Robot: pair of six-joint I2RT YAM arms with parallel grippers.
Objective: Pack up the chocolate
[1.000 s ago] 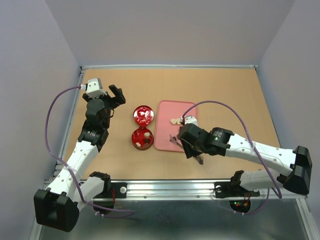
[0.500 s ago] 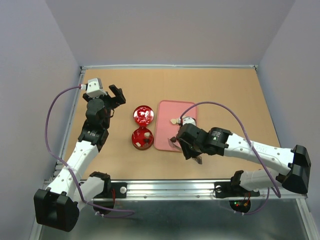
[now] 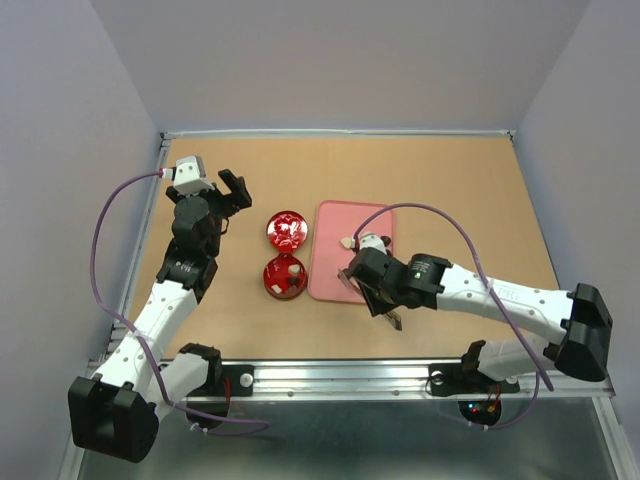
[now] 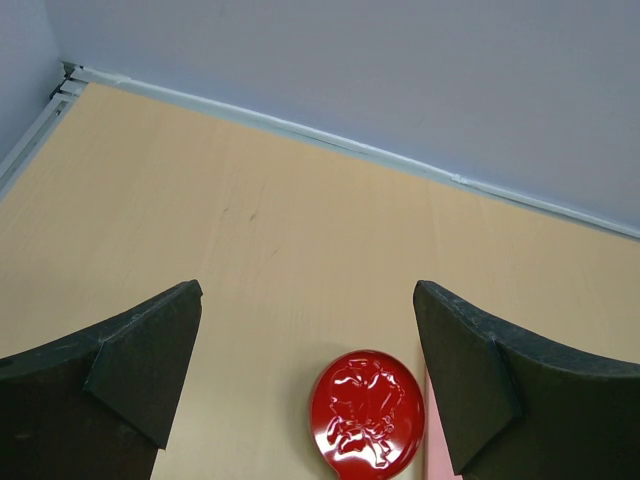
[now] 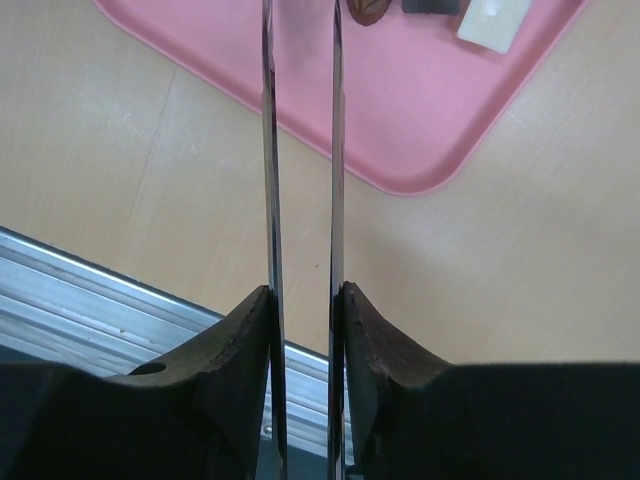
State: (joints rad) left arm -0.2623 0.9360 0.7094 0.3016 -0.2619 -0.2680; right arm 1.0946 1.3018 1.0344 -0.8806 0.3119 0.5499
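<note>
Right arm has slid a bit left along the pink tray's (image 5: 400, 110) near edge. The right gripper (image 5: 302, 300) is pinched narrow on thin tweezers (image 5: 268, 150). Just past it, brown and cream chocolate (image 5: 490, 20) sits on the tray, with a couple of bits in the red tin (image 3: 285, 277). Farther back, the left gripper (image 4: 307, 295) is wide open and holds nothing.

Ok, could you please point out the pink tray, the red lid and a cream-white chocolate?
pink tray (image 3: 338, 222): top external view, bare far-left floor.
red lid (image 4: 365, 412): left wrist view, centre of its embossed face.
cream-white chocolate (image 5: 490, 22): right wrist view, middle of its top.
</note>
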